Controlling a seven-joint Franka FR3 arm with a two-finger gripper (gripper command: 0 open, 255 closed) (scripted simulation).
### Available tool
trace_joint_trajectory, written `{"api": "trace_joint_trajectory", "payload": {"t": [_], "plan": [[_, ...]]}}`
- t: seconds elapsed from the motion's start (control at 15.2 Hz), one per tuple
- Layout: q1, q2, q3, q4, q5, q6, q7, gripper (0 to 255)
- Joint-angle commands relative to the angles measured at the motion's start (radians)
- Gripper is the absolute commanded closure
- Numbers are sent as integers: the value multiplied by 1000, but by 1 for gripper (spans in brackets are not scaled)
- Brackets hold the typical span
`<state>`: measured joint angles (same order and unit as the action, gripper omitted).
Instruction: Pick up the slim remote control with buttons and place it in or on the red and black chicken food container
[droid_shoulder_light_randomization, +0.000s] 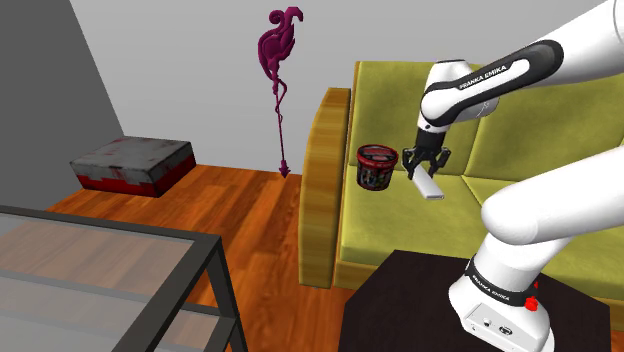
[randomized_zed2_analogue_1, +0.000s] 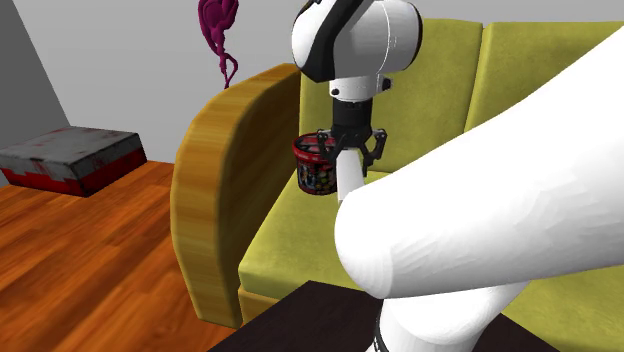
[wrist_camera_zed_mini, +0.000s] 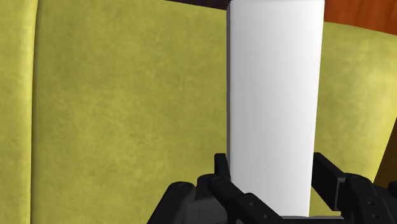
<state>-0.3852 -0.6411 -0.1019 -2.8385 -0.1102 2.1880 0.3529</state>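
Note:
A slim, plain white remote hangs slanted over the sofa seat, clasped at its upper end by my black gripper, which is shut on it. In the wrist view the remote stands long and white between the two fingers. The red and black container sits upright on the seat by the armrest, just to the shoulder view's left of the remote and apart from it. In the second exterior view the gripper holds the remote just right of the container.
The yellow-green sofa has an ochre armrest. A glass-topped table fills the shoulder view's lower left. A grey and red box lies on the wooden floor, with a magenta ornament beyond. The dark stand is below.

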Motion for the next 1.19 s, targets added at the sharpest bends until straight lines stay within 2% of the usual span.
{"api": "trace_joint_trajectory", "payload": {"t": [0.0,0.66,1.12], "plan": [[2,-13,3,19,3,-33,0,255],[5,-75,11,109,13,-185,-5,255],[39,244,24,351,43,-108,17,255]]}}
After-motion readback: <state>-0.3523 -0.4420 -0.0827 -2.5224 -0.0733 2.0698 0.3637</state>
